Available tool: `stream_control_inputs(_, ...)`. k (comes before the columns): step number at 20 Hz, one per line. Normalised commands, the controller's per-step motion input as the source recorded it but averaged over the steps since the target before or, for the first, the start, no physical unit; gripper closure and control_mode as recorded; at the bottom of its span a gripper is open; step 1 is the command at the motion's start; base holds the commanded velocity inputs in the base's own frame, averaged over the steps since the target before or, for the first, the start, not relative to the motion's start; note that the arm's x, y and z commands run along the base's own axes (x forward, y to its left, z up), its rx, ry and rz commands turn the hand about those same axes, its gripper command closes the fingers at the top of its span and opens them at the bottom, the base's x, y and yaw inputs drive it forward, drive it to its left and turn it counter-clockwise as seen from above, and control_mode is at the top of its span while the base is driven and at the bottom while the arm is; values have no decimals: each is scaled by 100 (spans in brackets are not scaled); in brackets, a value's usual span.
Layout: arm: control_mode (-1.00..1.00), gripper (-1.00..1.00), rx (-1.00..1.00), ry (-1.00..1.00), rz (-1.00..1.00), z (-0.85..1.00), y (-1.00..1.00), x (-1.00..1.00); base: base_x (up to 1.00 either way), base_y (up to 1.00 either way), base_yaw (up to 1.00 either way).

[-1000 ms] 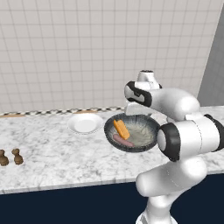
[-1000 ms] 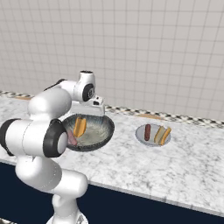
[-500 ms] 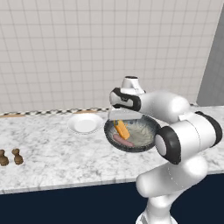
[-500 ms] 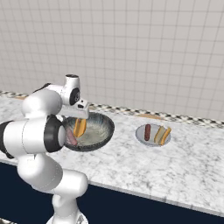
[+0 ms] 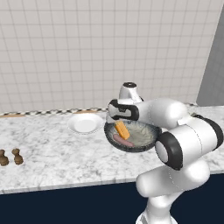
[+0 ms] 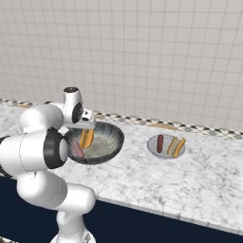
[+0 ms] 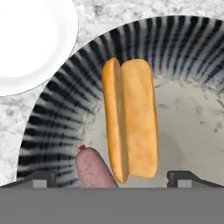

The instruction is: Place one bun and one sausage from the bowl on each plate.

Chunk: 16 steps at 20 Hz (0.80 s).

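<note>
In bowl: bun (image 7: 130, 118) lies on the left inner slope, sausage (image 7: 93, 170) touching beside it; likely next pick.
Bun look: orange-tan, split lengthwise, long.
Bowl (image 5: 144, 135): mid counter, dark ribbed wall, speckled inside.
Gripper (image 7: 112, 177): spread wide, empty, hanging over bun, tips straddling it, probably lining up a grasp.
White plate (image 5: 85, 124): bare, just beside bowl's left rim.
Grey plate (image 6: 166, 145): right of bowl, already has bun and sausage.

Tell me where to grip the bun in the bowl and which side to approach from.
Grip the bun across its middle, from straight above, fingers closing on its two long sides. It lies flat and elongated in the bowl, its lower end against the sausage, so the middle is probably the freest spot. The gripper hangs open above it.
</note>
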Motion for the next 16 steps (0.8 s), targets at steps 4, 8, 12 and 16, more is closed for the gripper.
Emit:
stream_control_inputs(4,-100,-100,0,3,0,-3,-8,59,0,0,0)
stream_control_inputs(8,-100,-100,0,8,0,-24,-2,35,0,0,0)
stream_control_inputs(12,-100,-100,0,12,0,-30,-1,10,0,0,0)
stream_control_inputs(16,-100,-100,0,3,0,-30,-13,4,0,0,0)
